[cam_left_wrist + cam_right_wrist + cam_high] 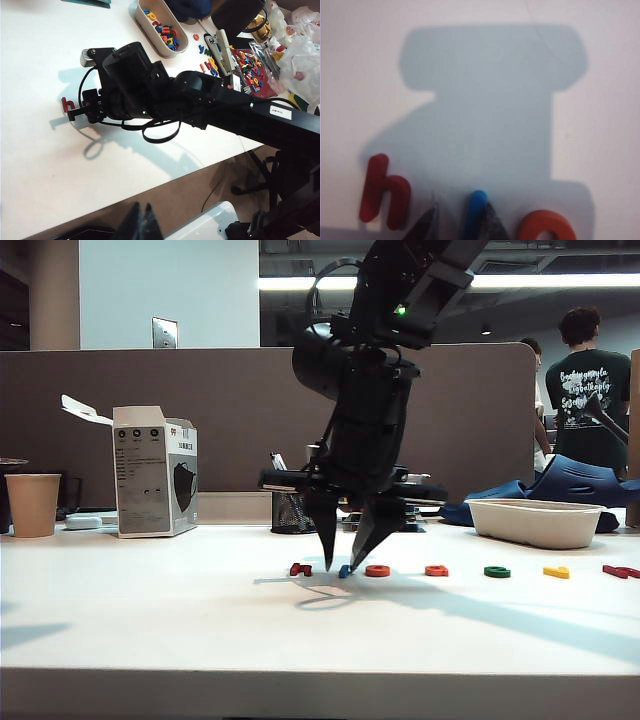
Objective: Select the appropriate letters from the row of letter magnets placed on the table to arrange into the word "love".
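Straddling blue bar (pixel 474 212): right fingers (pixel 492 225).

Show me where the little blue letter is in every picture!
Exterior view: the blue letter lies on the table between the right gripper's open fingertips.
Left wrist view: not visible; the right arm covers it.
Right wrist view: it sits between the fingertips.
Shared landmark: the dark red letter beside it.

Bright overhead office light, soft close-up

Ceiling strip lights (pixel 560 282) glare; the arm's shadow (pixel 490 115) falls on the white table (pixel 150 620); the nearest letters look blurred.
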Robot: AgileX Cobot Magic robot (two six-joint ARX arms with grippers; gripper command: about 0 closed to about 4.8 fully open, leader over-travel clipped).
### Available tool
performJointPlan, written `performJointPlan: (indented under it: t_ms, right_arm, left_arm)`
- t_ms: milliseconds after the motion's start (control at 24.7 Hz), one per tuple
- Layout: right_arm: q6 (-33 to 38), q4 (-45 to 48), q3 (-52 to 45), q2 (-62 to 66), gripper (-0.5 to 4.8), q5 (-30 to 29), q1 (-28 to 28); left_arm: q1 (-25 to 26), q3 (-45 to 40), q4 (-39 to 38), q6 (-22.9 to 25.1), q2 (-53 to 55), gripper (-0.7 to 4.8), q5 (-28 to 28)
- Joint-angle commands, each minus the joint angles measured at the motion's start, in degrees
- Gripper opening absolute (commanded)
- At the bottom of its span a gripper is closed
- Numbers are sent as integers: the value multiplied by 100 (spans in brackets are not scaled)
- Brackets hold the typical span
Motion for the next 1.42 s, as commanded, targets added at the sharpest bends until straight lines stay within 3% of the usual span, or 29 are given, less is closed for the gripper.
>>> performJointPlan:
  t_ms: [41, 365, 649, 892, 1419]
  right_arm:
    - [24, 20, -7, 0, 116, -7, 7]
    - [24, -125, -7, 17, 73, -39, 20]
    - [20, -476, -9, 197, -8, -46, 39]
    - [243, -1147, -2, 177, -8, -455, 50]
    - [699, -1976, -35, 31, -8, -234, 769]
  left_arm:
    - [2, 22, 70, 31, -13, -5, 2]
    - [2, 22, 72, 31, -13, -5, 2]
    - [2, 22, 72, 31, -13, -5, 0]
    - [2, 22, 76, 31, -13, -5, -20]
    - [2, 22, 70, 31, -15, -5, -13]
